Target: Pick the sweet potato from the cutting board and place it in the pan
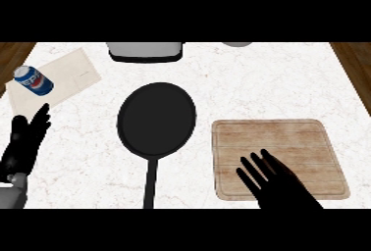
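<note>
At the far left edge of the white marbled counter (239, 93), the left hand (24, 142) rests with its fingers straight, pointing away from the robot and held close together, with nothing in it. A bit of grey forearm (12, 195) shows below it. Beyond that hand, a blue soda can (33, 80) stands on a pale beige mat (69, 76) set at a slant near the counter's far left corner.

Moving right, a grey appliance with a dark base (145, 51) sits at the back edge. In front of it, about mid-counter, is the black pan (156, 120), with its long handle (150, 184) running straight back toward the robot. The inside of the pan shows only flat black.

Further right at the back edge, the bottom of a small grey round thing (237, 44) just peeks in.

On the right side, the wooden cutting board (279, 139) lies flat, just beside the pan but not touching it. The right hand (282, 186) is over the board's near half, palm down, fingers straight and fanned apart, pointing away and slightly left. The sweet potato shows nowhere on the bare part of the board. I cannot tell if it lies hidden beneath that hand.
</note>
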You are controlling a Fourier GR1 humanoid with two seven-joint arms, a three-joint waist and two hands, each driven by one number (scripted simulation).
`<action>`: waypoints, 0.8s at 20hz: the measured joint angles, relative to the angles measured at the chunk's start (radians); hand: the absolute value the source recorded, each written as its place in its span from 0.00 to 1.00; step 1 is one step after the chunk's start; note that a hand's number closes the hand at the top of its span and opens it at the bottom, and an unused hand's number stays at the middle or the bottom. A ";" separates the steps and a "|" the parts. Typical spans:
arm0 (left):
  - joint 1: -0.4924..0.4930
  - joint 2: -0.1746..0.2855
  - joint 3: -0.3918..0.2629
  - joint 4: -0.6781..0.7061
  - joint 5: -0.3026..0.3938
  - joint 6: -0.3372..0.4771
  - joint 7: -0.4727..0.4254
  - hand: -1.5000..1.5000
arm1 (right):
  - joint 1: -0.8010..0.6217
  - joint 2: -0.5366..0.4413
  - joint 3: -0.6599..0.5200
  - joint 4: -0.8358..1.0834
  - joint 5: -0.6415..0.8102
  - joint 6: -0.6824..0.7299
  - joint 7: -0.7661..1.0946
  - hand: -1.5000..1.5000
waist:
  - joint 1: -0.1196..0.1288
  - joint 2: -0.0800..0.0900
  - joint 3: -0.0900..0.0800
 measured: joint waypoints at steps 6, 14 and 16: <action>0.003 -0.026 0.021 0.007 -0.030 -0.009 -0.016 0.50 | 0.033 0.005 -0.009 0.059 0.100 -0.048 -0.027 0.00 | -0.003 0.000 0.000; -0.019 -0.044 0.059 0.010 -0.058 -0.038 0.003 0.50 | 0.055 0.031 -0.050 0.164 0.177 -0.099 -0.110 0.00 | -0.003 0.001 0.000; -0.024 -0.056 0.067 0.019 -0.066 -0.043 -0.001 0.50 | 0.063 0.045 -0.057 0.186 0.197 -0.117 -0.130 0.00 | -0.003 0.001 0.000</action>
